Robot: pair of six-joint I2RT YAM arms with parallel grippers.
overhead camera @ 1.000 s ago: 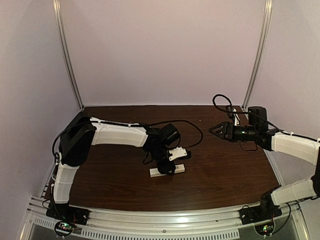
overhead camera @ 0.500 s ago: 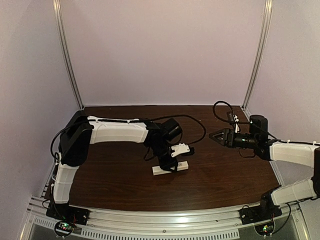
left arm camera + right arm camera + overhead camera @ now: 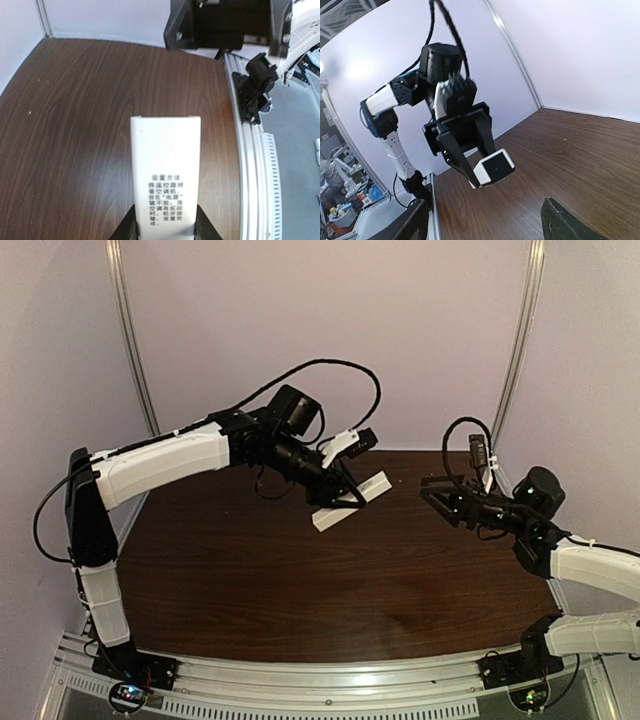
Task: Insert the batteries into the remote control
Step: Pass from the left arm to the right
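Note:
My left gripper [image 3: 337, 500] is shut on the remote control [image 3: 352, 500], a slim white bar, and holds it tilted in the air well above the table's back middle. In the left wrist view the remote [image 3: 165, 165] sticks out forward between the fingers, its printed back face up; the left gripper [image 3: 165, 229] grips it around its middle. My right gripper [image 3: 432, 496] is open and empty, a short way right of the remote and pointing at it. In the right wrist view the remote's end face [image 3: 493, 167] points towards the right gripper [image 3: 487, 225]. The batteries are out of view.
The dark wooden table [image 3: 250, 580] lies below both arms. An aluminium rail [image 3: 330, 680] runs along its near edge and pale walls close the back and sides. The right arm's base [image 3: 256, 87] stands by the rail in the left wrist view.
My left arm has lifted the remote off the table, up and towards the back right. My right gripper has tipped its fingers slightly higher and turned towards it, still open.

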